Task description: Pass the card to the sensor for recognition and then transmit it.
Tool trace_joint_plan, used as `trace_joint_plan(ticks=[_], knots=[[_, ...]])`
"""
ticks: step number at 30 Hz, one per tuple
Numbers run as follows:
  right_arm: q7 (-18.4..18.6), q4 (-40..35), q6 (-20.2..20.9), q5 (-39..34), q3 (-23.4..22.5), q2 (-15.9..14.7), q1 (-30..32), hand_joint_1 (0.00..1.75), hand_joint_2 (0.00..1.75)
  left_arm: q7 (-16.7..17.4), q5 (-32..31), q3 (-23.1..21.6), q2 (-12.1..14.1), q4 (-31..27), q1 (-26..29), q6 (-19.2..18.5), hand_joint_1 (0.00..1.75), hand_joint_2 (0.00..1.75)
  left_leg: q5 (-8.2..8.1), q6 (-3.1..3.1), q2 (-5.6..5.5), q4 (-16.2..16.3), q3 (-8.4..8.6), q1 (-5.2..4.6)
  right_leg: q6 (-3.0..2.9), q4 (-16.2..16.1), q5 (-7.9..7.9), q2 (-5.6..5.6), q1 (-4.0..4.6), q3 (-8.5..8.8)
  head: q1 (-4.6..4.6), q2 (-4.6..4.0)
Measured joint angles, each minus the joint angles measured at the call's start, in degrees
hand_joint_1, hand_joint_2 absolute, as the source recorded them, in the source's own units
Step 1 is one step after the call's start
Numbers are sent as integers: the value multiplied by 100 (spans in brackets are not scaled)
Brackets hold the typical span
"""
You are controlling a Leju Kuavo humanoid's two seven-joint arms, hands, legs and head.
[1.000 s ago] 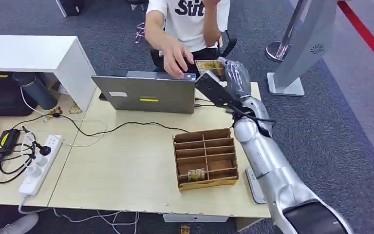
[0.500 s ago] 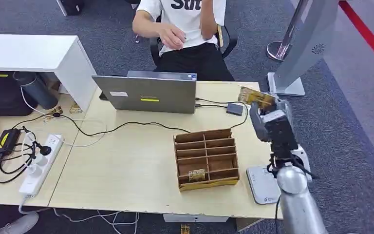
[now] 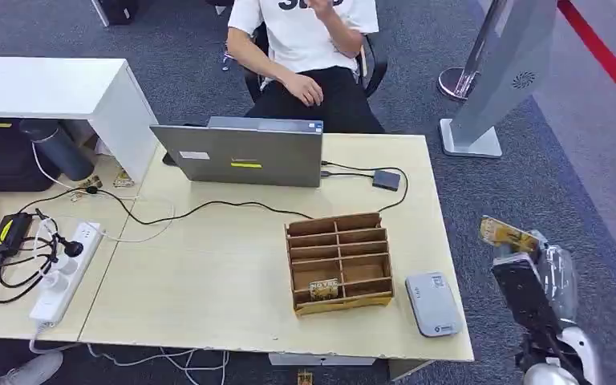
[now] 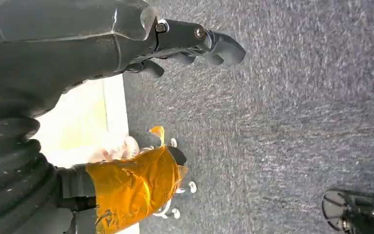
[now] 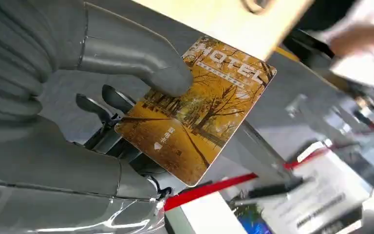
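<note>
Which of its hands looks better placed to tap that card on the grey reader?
Probably the right hand: it already holds the card, just beside the grey reader. The left hand hangs over carpet.

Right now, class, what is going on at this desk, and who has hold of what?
The robot's right hand holds a golden hotel card, pinched under its thumb, out past the desk's right edge. The grey card reader lies on the desk beside a cardboard organizer that has another card in a front slot. A person sits behind the laptop, hands off the desk. The left hand hangs over the carpet, holding nothing.
</note>
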Motion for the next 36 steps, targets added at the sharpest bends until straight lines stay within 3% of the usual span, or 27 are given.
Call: trace_joint_plan(ticks=[2,7,17,25,36], knots=[[254,-81,441,398,262,-155,66,175,175,-11,-118,103,4,-7,-19,-22,0,175,0,0,6,0,3,0,0,0,0,4,0,0,0,0],[771,-31,710,1162,1111,-547,31,175,175,-13,-344,293,22,-7,-43,-92,0,175,2,1,7,0,6,1,0,1,0,3,0,4,2,0],[679,306,1163,1249,2033,-1266,-128,175,175,-4,-593,510,81,-7,-58,-160,0,175,1,2,5,1,6,0,1,1,-1,1,-1,6,0,0],[637,583,1366,1323,2498,-1526,-355,175,175,-4,-695,616,103,-7,-74,-184,0,175,-1,4,8,1,7,0,2,1,-1,2,0,6,0,0],[1153,1046,1464,1783,2953,-1624,-682,175,175,61,-960,844,100,-7,-106,-208,0,175,0,3,6,1,7,0,2,1,-1,2,-1,6,0,0]])
